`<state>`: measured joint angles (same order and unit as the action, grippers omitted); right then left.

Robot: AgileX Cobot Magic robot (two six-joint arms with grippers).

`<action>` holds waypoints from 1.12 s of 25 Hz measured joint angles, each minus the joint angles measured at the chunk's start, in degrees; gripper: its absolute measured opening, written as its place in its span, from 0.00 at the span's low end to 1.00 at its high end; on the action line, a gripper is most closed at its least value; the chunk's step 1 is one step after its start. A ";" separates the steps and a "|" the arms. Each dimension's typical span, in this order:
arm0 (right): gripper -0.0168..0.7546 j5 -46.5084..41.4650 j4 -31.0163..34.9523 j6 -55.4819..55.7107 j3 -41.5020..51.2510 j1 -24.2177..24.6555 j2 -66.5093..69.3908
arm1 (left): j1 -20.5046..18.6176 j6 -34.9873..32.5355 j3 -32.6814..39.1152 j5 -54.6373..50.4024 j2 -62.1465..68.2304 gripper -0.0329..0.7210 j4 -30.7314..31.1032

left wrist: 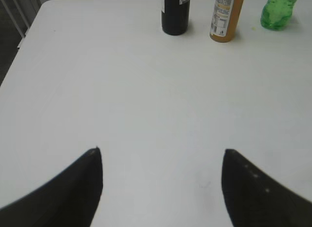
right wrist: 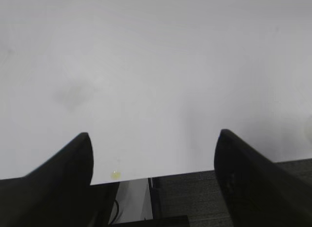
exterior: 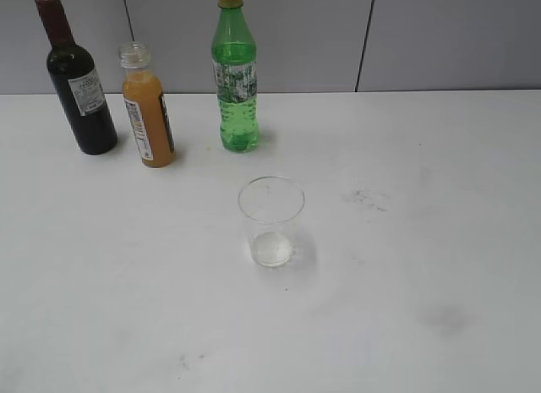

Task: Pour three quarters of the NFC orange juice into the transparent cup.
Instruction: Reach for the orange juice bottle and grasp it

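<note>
The NFC orange juice bottle [exterior: 149, 108] stands upright and capless at the back left of the white table, between a dark wine bottle and a green bottle. Its lower part also shows in the left wrist view [left wrist: 226, 17]. The transparent cup [exterior: 270, 221] stands empty near the middle of the table. My left gripper [left wrist: 162, 158] is open and empty above bare table, well short of the bottles. My right gripper [right wrist: 153, 141] is open and empty over the table's edge. Neither gripper shows in the exterior view.
A dark wine bottle [exterior: 78, 80] with a red top stands left of the juice. A tall green bottle [exterior: 235, 76] with a yellow cap stands to its right. The table edge [right wrist: 161, 175] and dark floor show in the right wrist view. Grey wall panels stand behind.
</note>
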<state>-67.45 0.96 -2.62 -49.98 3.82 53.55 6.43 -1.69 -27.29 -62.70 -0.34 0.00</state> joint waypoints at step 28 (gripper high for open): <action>0.79 7.68 2.34 0.98 21.09 0.00 -53.89 | 0.00 0.00 0.00 0.00 0.00 0.82 0.00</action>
<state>-59.77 3.31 -1.64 -28.89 3.82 -0.34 6.43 -1.69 -27.29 -62.70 -0.34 0.00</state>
